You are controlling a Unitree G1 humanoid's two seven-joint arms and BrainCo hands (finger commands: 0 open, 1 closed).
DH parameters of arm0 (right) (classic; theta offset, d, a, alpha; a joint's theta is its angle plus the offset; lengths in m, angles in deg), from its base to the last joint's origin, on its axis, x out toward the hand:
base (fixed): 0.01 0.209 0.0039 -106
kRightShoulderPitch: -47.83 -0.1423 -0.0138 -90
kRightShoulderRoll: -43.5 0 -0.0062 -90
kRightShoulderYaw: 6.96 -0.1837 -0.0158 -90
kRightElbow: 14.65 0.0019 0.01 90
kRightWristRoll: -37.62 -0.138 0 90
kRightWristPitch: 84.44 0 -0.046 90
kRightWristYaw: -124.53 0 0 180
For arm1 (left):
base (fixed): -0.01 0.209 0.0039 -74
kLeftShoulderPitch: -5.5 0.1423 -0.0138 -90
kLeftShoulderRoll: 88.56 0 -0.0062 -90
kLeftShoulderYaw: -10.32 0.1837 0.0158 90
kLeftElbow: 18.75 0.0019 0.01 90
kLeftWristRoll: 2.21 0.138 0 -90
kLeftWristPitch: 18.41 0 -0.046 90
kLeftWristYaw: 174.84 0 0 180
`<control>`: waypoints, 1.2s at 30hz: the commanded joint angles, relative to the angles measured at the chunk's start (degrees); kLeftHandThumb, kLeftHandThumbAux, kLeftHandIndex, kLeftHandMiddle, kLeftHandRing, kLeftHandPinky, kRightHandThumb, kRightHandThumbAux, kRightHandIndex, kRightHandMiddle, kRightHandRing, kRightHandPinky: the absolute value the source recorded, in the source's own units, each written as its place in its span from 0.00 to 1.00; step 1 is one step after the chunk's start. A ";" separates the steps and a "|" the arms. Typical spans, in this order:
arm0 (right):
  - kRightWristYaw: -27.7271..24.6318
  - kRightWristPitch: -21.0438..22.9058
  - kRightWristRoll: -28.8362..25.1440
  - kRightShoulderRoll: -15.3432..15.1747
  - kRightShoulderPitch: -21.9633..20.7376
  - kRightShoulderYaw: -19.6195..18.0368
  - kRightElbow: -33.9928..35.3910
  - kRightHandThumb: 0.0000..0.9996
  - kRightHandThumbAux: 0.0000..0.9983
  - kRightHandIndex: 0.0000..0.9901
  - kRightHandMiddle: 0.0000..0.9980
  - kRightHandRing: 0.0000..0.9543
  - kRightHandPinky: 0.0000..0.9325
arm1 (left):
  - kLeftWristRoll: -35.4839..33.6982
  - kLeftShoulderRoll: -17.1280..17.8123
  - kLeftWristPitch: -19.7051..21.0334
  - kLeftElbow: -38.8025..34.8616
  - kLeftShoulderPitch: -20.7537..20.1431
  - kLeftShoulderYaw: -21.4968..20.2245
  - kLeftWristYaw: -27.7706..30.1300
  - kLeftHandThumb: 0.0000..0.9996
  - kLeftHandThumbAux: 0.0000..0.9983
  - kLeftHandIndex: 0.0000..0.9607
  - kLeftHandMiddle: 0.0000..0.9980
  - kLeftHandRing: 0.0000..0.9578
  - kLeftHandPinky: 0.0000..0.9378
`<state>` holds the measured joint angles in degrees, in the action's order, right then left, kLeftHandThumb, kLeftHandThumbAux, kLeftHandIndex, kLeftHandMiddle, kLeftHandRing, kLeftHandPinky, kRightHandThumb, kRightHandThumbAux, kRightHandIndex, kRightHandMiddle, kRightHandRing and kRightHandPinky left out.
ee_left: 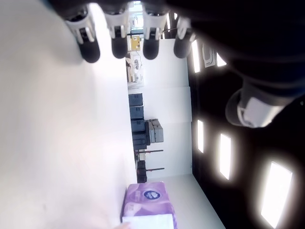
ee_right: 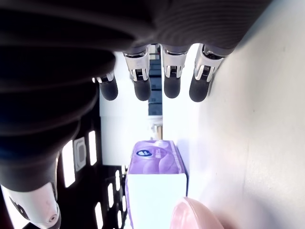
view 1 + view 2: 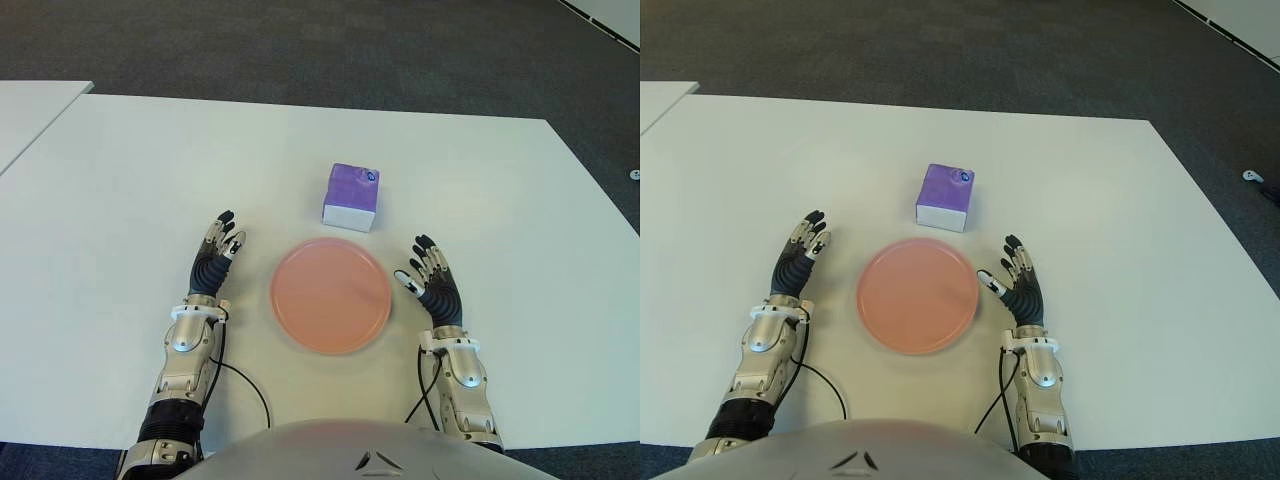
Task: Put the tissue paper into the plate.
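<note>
Tissue pack behind plate, untouched

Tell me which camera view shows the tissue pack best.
The left eye view: the whole tissue pack shows unobstructed on the table, just beyond the plate. The right eye view shows it equally whole. The right wrist view shows it close but cut off by the frame edge; the left wrist view catches only part of it.

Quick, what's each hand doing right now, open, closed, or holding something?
Left hand: open, fingers extended, holding nothing, left of the plate.
Right hand: open, fingers extended, holding nothing, right of the plate.
</note>
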<state>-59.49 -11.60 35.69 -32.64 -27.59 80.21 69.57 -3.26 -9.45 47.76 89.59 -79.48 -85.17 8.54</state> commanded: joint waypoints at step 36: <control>11.41 8.91 29.25 -24.09 -37.33 3.36 -8.44 0.30 0.49 0.04 0.01 0.00 0.00 | 0.24 -1.21 -0.17 4.09 -2.18 0.26 -0.38 0.00 0.43 0.00 0.00 0.00 0.00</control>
<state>-47.22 -1.89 63.39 -55.76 -64.89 81.64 63.99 -2.74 -10.50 46.46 92.12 -81.85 -85.04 8.14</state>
